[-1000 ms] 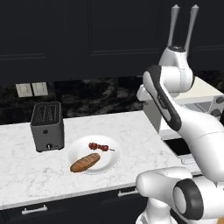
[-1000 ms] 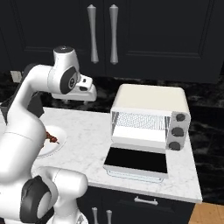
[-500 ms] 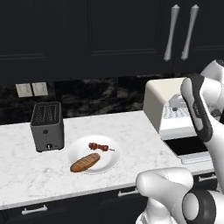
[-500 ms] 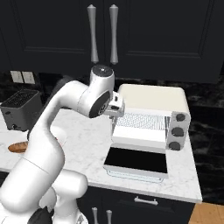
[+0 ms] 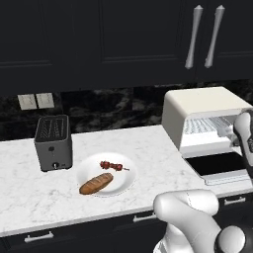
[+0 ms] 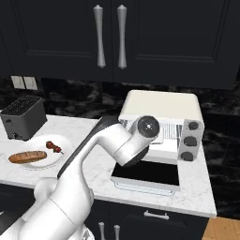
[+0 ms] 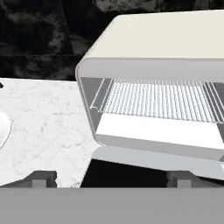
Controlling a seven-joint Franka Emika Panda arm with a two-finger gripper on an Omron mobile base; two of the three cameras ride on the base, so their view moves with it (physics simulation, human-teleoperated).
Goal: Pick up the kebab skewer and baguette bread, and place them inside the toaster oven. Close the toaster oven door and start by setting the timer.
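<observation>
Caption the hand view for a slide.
Open toaster oven on marble counter, wire rack bare, door folded down.

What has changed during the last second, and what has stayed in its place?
The white arm swung from above the round white plate across to the open cream-white toaster oven, its pincer holding nothing. The brown baguette and dark red kebab skewer stayed on the plate.

Toaster oven: matt cream shell, metal wire rack; counter: white veined marble; glossy plate.

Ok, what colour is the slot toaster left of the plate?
Dark grey, nearly black; the slot toaster shows best in the left base view, beside the white plate.
</observation>
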